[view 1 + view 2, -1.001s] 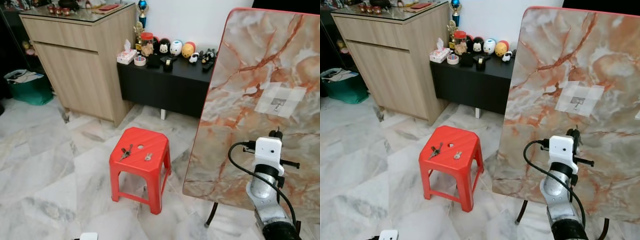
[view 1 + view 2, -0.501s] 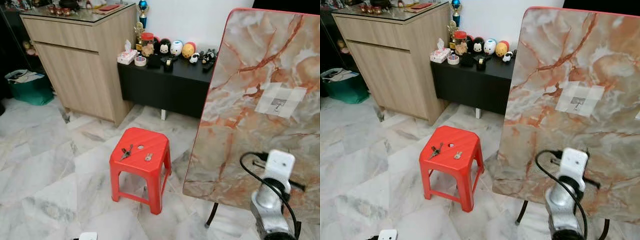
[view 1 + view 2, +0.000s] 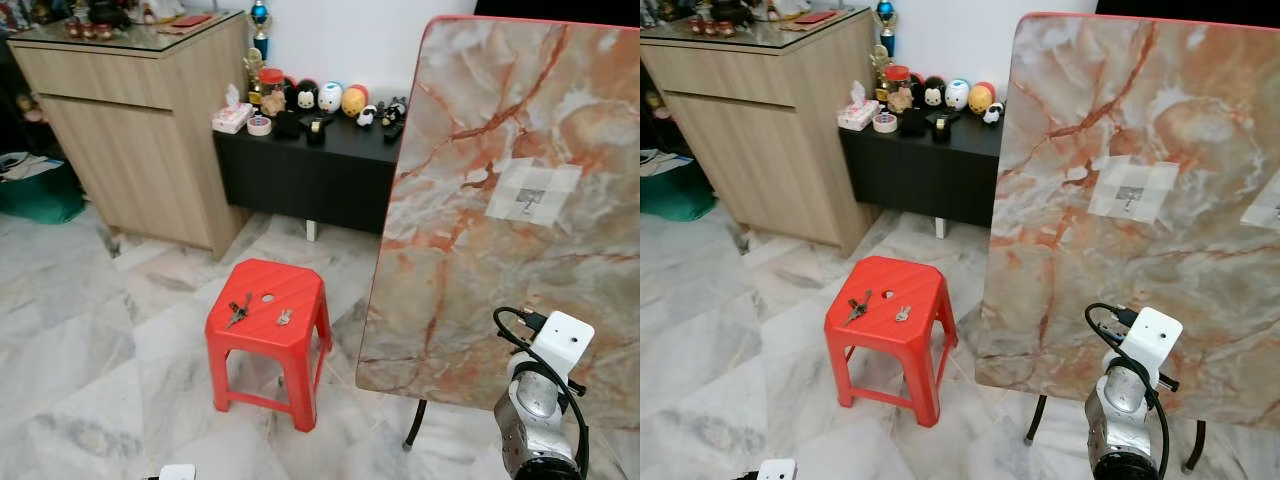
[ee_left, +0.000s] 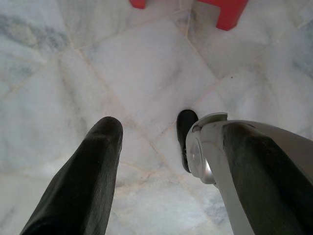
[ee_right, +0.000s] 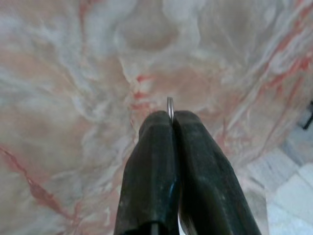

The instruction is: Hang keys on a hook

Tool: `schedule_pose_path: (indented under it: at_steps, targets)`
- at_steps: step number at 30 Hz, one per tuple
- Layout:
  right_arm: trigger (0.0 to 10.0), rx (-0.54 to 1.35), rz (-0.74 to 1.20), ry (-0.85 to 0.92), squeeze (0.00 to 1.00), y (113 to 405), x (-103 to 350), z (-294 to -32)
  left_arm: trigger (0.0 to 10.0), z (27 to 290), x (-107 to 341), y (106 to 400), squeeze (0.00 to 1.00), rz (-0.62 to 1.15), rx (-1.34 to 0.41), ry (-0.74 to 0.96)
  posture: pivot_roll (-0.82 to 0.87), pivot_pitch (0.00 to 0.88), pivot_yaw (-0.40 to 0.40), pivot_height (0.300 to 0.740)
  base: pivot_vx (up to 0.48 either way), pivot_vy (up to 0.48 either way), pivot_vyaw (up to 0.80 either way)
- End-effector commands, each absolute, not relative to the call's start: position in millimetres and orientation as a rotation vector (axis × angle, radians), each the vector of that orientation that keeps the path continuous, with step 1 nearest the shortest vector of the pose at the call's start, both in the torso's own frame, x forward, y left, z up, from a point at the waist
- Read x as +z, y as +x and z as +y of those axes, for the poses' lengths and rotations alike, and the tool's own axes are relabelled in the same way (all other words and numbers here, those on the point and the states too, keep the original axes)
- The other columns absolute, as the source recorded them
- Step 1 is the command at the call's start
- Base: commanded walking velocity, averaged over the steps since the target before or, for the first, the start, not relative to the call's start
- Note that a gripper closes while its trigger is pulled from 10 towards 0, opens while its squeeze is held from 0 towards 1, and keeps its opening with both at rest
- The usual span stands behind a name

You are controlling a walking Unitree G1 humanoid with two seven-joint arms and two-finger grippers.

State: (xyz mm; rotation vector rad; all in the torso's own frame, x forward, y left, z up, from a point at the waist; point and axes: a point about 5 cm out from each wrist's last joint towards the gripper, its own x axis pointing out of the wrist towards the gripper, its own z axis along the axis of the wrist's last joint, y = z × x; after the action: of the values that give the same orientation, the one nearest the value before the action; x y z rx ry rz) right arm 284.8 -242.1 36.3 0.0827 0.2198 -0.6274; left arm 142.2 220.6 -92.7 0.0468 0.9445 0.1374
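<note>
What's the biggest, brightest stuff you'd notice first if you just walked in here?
A huge marble-patterned board in orange and grey stands upright on the right, with a small hook on a pale patch high up. In the middle of the pale floor sits a bright red stool with keys lying on top. Low in front of the board, the right gripper pinches a thin metal ring.
</note>
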Motion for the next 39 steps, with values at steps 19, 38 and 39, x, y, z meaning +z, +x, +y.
schedule_pose_path:
  at_steps: [19, 38, 39]
  targets:
    - [10.0, -0.491, 0.159, 0.07, 0.0, 297.3, 44.4, -221.5, 10.0, 222.7, -91.4, 144.2, 0.0, 0.94, 0.129, 0.061, 0.05, 0.0, -0.057, 0.735, 0.256, 0.0, -0.2]
    - [10.0, -0.489, -0.13, -0.209, 0.0, 297.7, 89.4, -211.9, 10.0, 224.9, -91.4, 142.3, 0.0, 0.937, 0.131, 0.061, 0.05, 0.0, -0.056, 0.735, 0.0, 0.0, 0.0]
    - [10.0, -0.477, -0.166, -0.249, 0.0, 297.4, 96.2, -209.7, 10.0, 225.1, -91.4, 142.0, 0.0, 0.937, 0.131, 0.061, 0.05, 0.0, -0.055, 0.735, 0.0, 0.0, 0.0]
